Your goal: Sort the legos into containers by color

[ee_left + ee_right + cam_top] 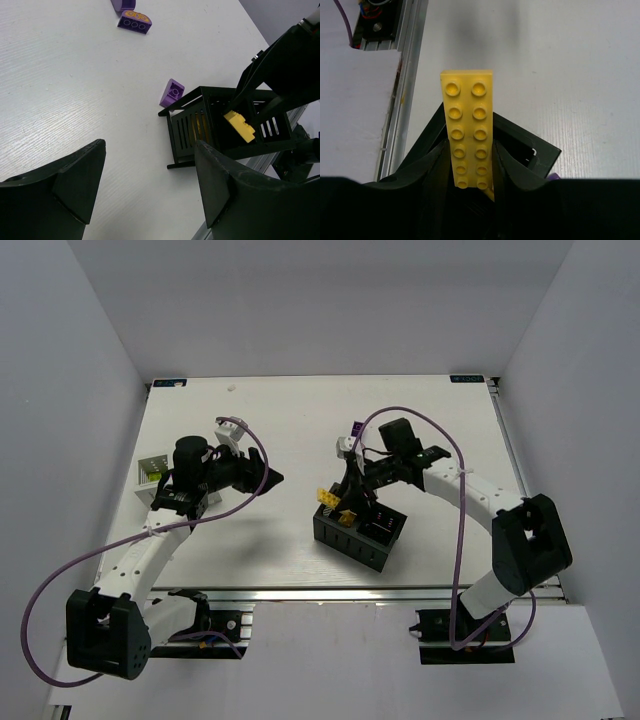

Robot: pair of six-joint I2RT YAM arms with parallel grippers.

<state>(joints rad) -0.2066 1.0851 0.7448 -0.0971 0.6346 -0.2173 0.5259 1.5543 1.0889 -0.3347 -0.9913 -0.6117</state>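
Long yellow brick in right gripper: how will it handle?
Likely rigid: the yellow brick stands straight out of the right gripper without sag. Gripped near one end, so it may pivot if bumped against the black box. Flat and long, probably won't roll.

White table (pixel 300 410), pale lilac walls (pixel 320 300), aluminium rail (pixel 330 597)

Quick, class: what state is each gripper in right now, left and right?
Left gripper: open, holding nothing.
Right gripper: closed on a yellow lego.

White table (pixel 290 430) — aluminium rail (pixel 330 596) along its near edge, white walls (pixel 320 300) around.
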